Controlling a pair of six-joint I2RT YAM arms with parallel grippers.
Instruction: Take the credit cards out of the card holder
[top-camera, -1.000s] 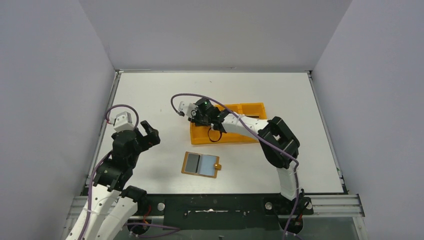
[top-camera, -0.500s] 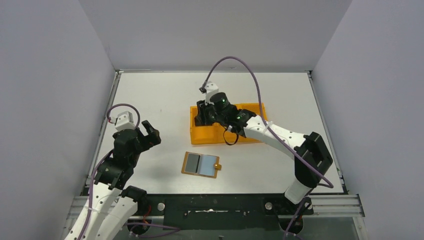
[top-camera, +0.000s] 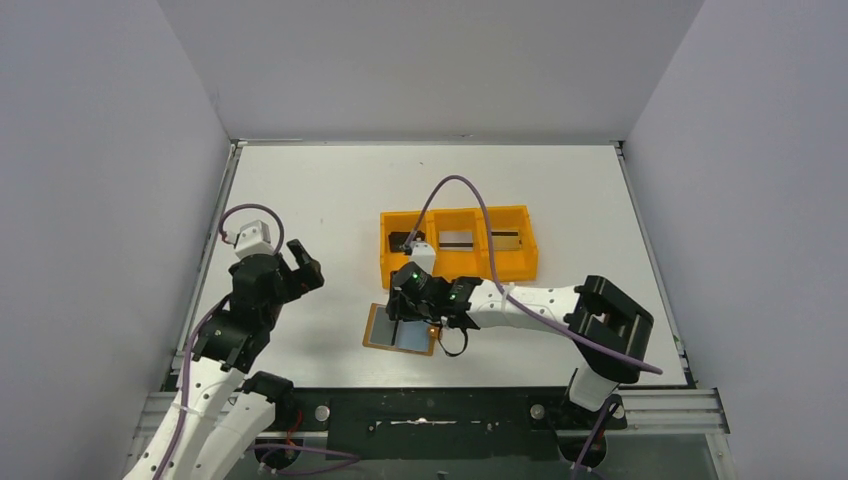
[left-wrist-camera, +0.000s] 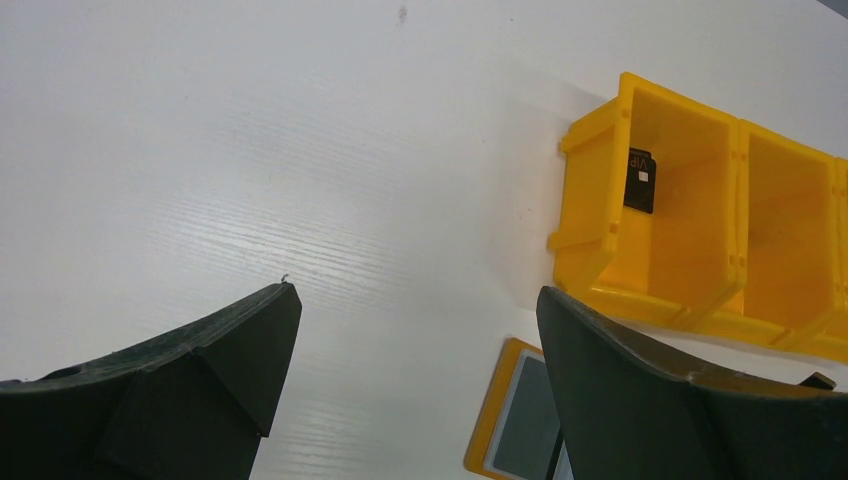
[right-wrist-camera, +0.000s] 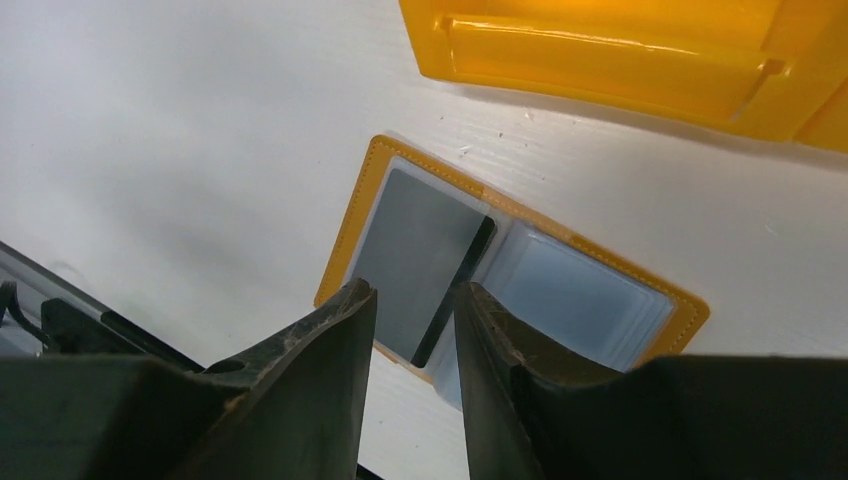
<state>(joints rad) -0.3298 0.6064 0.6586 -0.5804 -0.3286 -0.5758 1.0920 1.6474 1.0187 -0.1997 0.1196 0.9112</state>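
Note:
The tan-orange card holder (top-camera: 405, 342) lies open flat on the table near the front. In the right wrist view the card holder (right-wrist-camera: 350, 215) shows a grey credit card (right-wrist-camera: 410, 250) in its left pocket and a pale blue panel (right-wrist-camera: 580, 295) on its right. My right gripper (top-camera: 403, 308) hovers just above the holder. Seen from the wrist, this right gripper (right-wrist-camera: 415, 290) has a narrow gap between its fingers and nothing in it. My left gripper (top-camera: 292, 268) stands wide open to the left, away from the holder, over bare table.
A bright orange three-compartment tray (top-camera: 384, 262) sits behind the holder. A dark card (left-wrist-camera: 640, 180) marked VIP leans in its left compartment. Flat cards (top-camera: 458, 238) lie in the other two compartments. Grey walls close off three sides of the table.
My right gripper has left the tray's left compartment and come forward to hover over the card holder. A dark card now shows in that compartment. The left arm has barely moved.

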